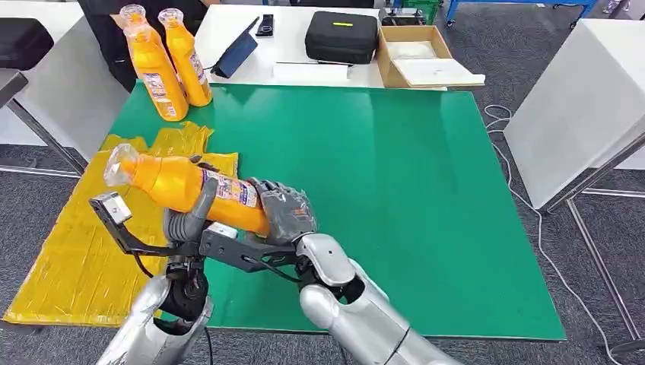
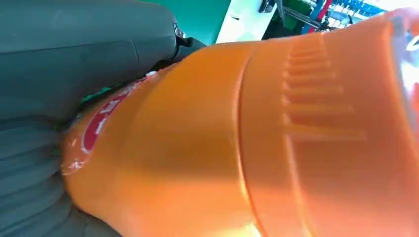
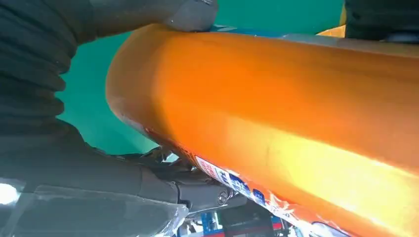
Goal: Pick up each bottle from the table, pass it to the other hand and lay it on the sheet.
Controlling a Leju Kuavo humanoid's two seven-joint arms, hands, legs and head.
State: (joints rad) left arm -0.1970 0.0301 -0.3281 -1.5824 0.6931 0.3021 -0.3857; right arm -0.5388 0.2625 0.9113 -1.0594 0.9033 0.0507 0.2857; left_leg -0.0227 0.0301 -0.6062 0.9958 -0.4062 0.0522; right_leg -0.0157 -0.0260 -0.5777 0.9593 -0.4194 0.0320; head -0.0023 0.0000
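Note:
An orange bottle [image 1: 182, 186] with a clear cap lies tilted in the air over the near left part of the green mat [image 1: 395, 190], cap pointing left. My left hand [image 1: 190, 217] grips its middle, thumb across the label. My right hand [image 1: 285, 209] holds its base end. In the left wrist view the bottle [image 2: 247, 148] lies against my left hand [image 2: 59, 74]. The right wrist view shows the bottle [image 3: 296, 108] between the thumb and fingers of my right hand [image 3: 49, 98]. Three more orange bottles [image 1: 156, 72] [image 1: 189, 61] stand at the mat's far left corner. The yellow sheet [image 1: 76, 251] lies to the left.
Behind the mat on a white table are a tablet [image 1: 236, 52], a black case [image 1: 342, 36] and an open cardboard box [image 1: 414, 57]. A white table [image 1: 578, 106] stands to the right, with cables [image 1: 525, 205] on the floor beside it.

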